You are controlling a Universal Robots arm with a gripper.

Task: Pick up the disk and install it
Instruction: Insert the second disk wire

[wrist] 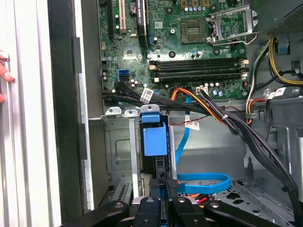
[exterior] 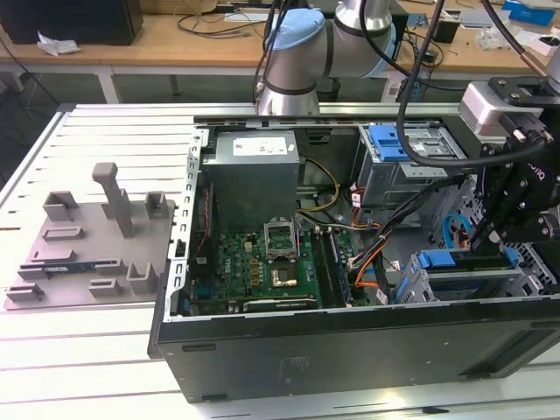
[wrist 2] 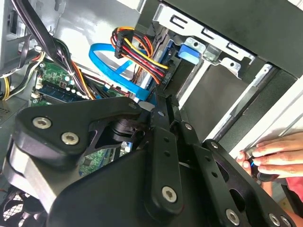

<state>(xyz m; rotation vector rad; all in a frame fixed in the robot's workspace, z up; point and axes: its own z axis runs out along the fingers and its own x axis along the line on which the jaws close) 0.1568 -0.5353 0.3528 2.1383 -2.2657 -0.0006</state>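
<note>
No text, number or sign can be read, except part of the name "Robotiq" on the black gripper in the exterior view. The white label (exterior: 254, 147) on the grey power supply (exterior: 249, 188) in the exterior view carries print too small to make out. In the first wrist view, the small white tags (wrist: 147, 94) on the cables (wrist: 156, 100) and the fine white markings on the green motherboard (wrist: 128, 52) are likewise illegible.

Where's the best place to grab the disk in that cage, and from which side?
Likely the blue carrier end of the disk, exposed outside the grey cage; its flat faces sit between cage walls. Come from the case's open side, along the slot.
</note>
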